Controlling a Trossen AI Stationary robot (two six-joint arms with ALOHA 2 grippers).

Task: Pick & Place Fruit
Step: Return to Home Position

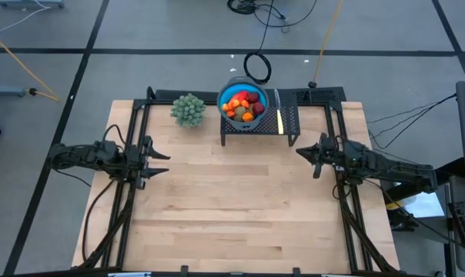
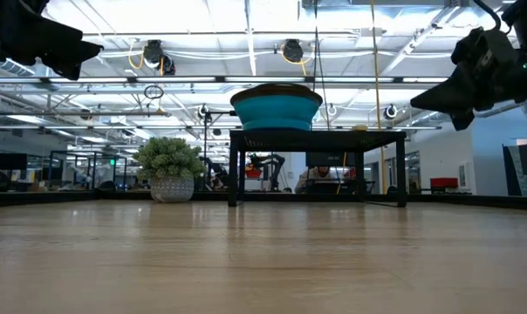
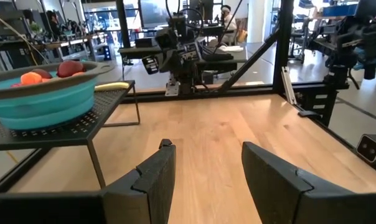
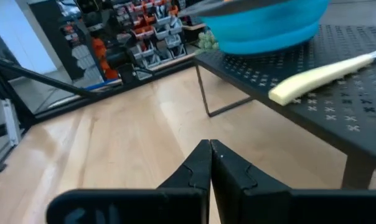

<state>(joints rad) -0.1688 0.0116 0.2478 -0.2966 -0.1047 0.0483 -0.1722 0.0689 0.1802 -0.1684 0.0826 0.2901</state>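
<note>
The fruit lies heaped in a blue bowl: red and orange pieces, with a duller brown-green one among them. The bowl stands on the left part of a black perforated shelf at the far middle of the wooden tabletop. A pale yellow knife lies flat on the shelf just to the right of the bowl, pointing near to far and not touching it. From the right wrist the knife shows resting on the shelf's holed top beside the bowl. A green bushy plant in a small pot stands on the tabletop just left of the shelf.

The left arm reaches in from the left edge, well apart from the shelf. Its jaws are open and empty, and bare wood shows between the two fingers. The right arm reaches in from the right edge, near the shelf's right legs. Its jaws are closed on nothing, the fingers pressed together. In the low view both arms hang above the tabletop, clear of the wood.
</note>
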